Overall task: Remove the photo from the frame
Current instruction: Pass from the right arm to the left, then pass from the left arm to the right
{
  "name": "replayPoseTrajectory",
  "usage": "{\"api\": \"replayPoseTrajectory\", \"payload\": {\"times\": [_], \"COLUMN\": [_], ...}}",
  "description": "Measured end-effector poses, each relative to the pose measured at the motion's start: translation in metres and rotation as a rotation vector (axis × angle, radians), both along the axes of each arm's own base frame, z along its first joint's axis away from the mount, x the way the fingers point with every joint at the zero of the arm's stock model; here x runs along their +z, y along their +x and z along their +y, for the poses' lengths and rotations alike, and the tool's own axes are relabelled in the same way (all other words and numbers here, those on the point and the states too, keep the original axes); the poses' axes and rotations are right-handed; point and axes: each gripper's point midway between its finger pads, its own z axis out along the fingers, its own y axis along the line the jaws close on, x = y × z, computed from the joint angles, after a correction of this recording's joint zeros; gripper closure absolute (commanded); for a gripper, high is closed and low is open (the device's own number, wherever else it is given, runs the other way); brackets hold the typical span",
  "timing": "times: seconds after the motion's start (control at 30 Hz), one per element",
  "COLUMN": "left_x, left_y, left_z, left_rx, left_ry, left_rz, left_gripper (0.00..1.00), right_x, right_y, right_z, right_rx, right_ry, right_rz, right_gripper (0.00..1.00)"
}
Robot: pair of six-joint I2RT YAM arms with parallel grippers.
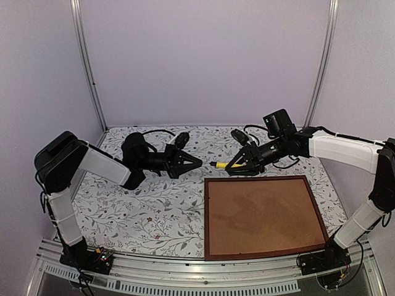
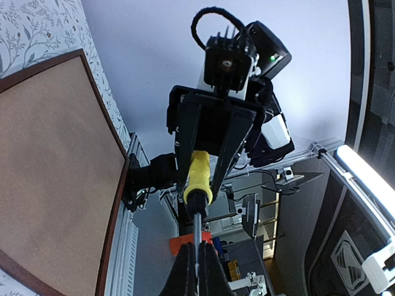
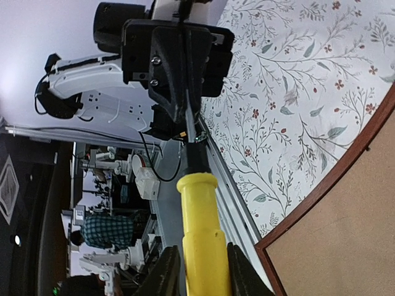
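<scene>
Floral-print tablecloth (image 1: 154,209), lilac walls: the thin dark reddish-brown wooden frame (image 1: 205,222) lies face down, its plain brown backing board (image 1: 262,216) not yet removed. The photo is unseen, presumably beneath.

Left wrist: the left gripper (image 2: 197,253) pinches the steel shaft of a yellow-handled screwdriver (image 2: 199,179).

Right wrist: the right gripper (image 3: 202,253) has a finger either side of the handle; its grip is unclear.

Removal has not begun.

The floral-clothed table (image 1: 154,209) carries the frame (image 1: 256,178), lying back upward.
</scene>
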Motion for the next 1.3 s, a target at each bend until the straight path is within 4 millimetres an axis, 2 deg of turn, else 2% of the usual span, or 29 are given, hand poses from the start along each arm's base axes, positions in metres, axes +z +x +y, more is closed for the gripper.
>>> {"api": "replayPoseTrajectory", "payload": {"times": [0.1, 0.17, 0.23, 0.57, 0.8, 0.87, 1.0, 1.13, 1.3], "left_x": [-0.003, -0.006, -0.008, 0.004, 0.017, 0.021, 0.030, 0.036, 0.039], "left_y": [0.001, 0.001, 0.003, 0.015, 0.021, 0.021, 0.017, 0.014, 0.013], "left_z": [0.000, 0.001, 0.002, 0.009, 0.015, 0.015, 0.008, 0.001, -0.001], "left_rx": [0.014, 0.026, 0.045, 0.172, 0.244, 0.255, 0.243, 0.227, 0.221], "left_ry": [0.007, 0.012, 0.017, -0.023, -0.072, -0.081, -0.094, -0.098, -0.098], "left_rz": [0.013, 0.024, 0.034, 0.019, -0.016, -0.028, -0.063, -0.094, -0.116], "left_gripper": [1.00, 1.00, 1.00, 1.00, 1.00, 1.00, 1.00, 1.00, 1.00], "right_x": [-0.005, -0.007, -0.004, 0.030, 0.040, 0.048, 0.061, 0.065, 0.067], "right_y": [0.007, 0.013, 0.020, 0.047, 0.040, 0.041, 0.042, 0.039, 0.037], "right_z": [-0.001, -0.002, -0.003, -0.004, -0.011, -0.010, -0.008, -0.007, -0.006], "right_rx": [-0.040, -0.074, -0.113, -0.279, -0.362, -0.374, -0.383, -0.375, -0.360], "right_ry": [-0.034, -0.059, -0.075, -0.015, 0.110, 0.140, 0.183, 0.203, 0.212], "right_rz": [-0.012, -0.036, -0.062, -0.180, -0.138, -0.131, -0.125, -0.098, -0.079], "right_gripper": [0.28, 0.06, 0.01, 0.01, 0.03, 0.07, 0.23, 0.35, 0.46]}}
